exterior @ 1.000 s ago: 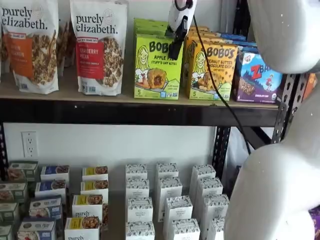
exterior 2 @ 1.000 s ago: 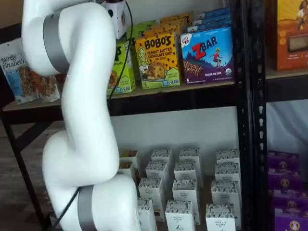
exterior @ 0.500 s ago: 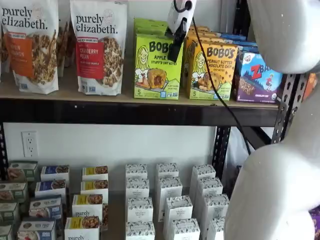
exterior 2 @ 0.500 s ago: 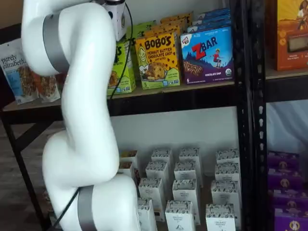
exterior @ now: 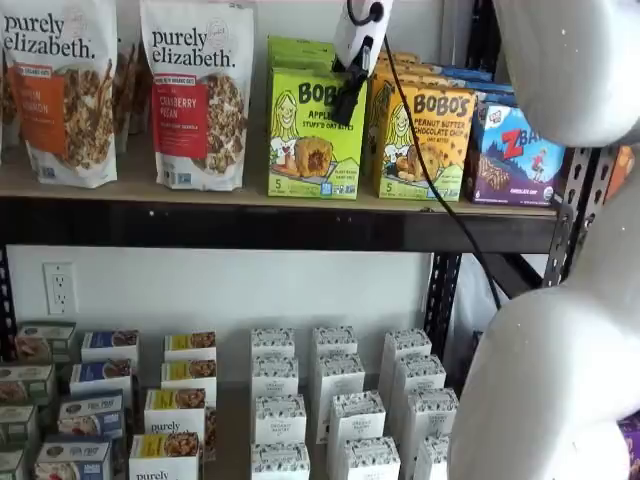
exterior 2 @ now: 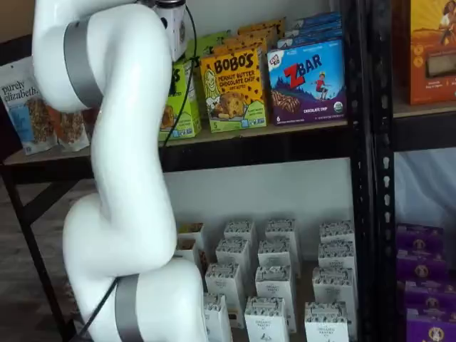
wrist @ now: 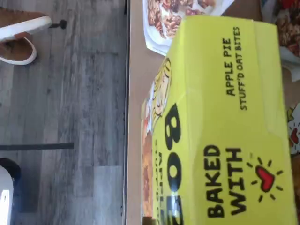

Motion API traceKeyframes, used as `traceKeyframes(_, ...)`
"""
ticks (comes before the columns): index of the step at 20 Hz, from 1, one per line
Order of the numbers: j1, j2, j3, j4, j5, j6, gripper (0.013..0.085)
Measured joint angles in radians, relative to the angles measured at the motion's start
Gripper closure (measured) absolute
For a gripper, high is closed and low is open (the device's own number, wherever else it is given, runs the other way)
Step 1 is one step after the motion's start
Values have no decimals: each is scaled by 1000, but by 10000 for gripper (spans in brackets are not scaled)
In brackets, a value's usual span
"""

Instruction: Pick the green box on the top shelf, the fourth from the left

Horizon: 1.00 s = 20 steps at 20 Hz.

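Observation:
The green box (exterior: 305, 135), a lime-green Bobo's Apple Pie carton, stands upright at the front of a row of like boxes on the top shelf (exterior: 250, 225). In a shelf view my gripper (exterior: 347, 105) hangs from the top edge, its white body above and a black finger in front of the box's upper right corner. The finger shows side-on, so no gap can be judged. In a shelf view (exterior 2: 184, 100) the box is partly hidden behind my arm. The wrist view shows the box's top and front (wrist: 225, 126) close up.
Purely Elizabeth granola bags (exterior: 195, 95) stand left of the green box. A yellow-orange Bobo's peanut butter box (exterior: 425, 140) and a blue ZBar box (exterior: 515, 155) stand to its right. White cartons (exterior: 340, 400) fill the right part of the lower shelf. My white arm (exterior 2: 128, 178) covers much of one view.
The gripper has shifted only slightly in front of the green box. The boxes have not moved.

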Motion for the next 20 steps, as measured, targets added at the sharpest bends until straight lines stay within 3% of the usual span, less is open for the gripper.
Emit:
traceKeyframes(7,-2,1,-6,2,6,-1,370)
traceKeyframes(12,0,0,-5,2,6,1,490)
traceKeyframes(20,4,-3,-1,-2,5,4,490)
